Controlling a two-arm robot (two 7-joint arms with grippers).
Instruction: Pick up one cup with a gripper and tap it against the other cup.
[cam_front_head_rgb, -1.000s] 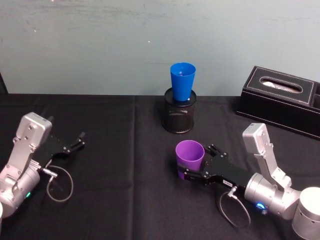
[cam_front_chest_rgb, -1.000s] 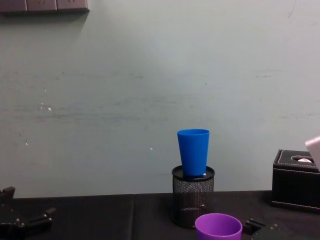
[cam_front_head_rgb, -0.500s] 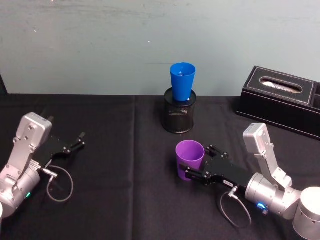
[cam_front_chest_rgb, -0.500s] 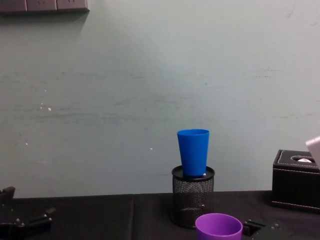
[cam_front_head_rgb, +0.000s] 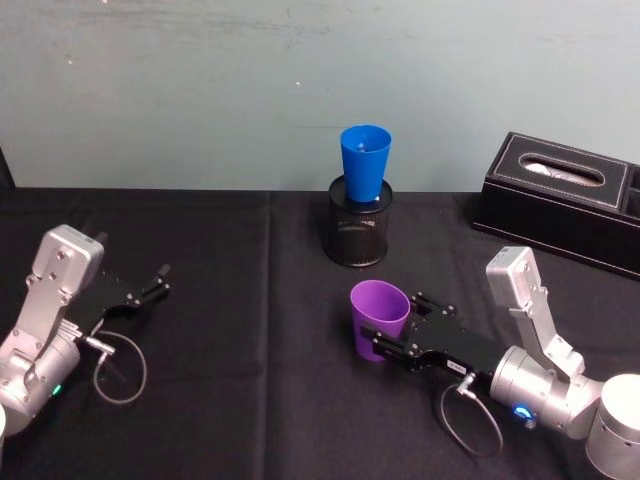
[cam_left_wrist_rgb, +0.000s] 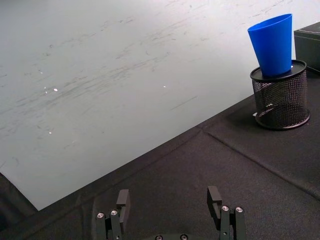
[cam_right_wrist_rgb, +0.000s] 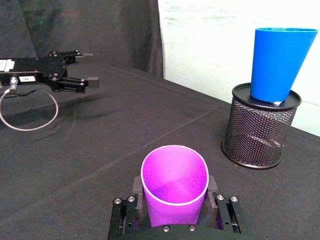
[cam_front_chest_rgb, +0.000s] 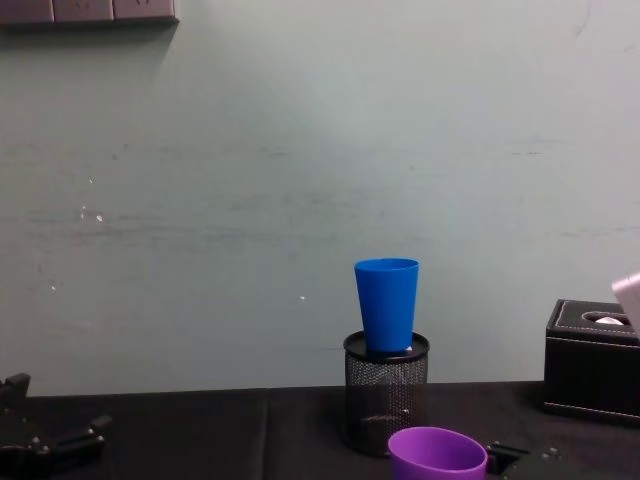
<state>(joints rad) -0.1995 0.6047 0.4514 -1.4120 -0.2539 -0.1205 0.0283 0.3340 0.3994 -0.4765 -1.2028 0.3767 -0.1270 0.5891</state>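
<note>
Slightly shifted, purple cup (cam_front_head_rgb: 380, 312) is clamped in right gripper (cam_front_head_rgb: 398, 322) before blue cup (cam_front_head_rgb: 365, 160), left gripper (cam_front_head_rgb: 160, 280) open farther off; lift high, tap gently.

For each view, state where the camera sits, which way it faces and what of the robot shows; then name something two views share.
Head: high, looking down on the table; left end effector and right end effector show.
Chest: low, facing the wall across the table; end effector tips at bottom edge.
Left wrist: behind open fingers, facing the blue cup on the mesh holder.
Right wrist: behind fingers gripping the purple cup.
Shared: both wrist views see the blue cup.
</note>
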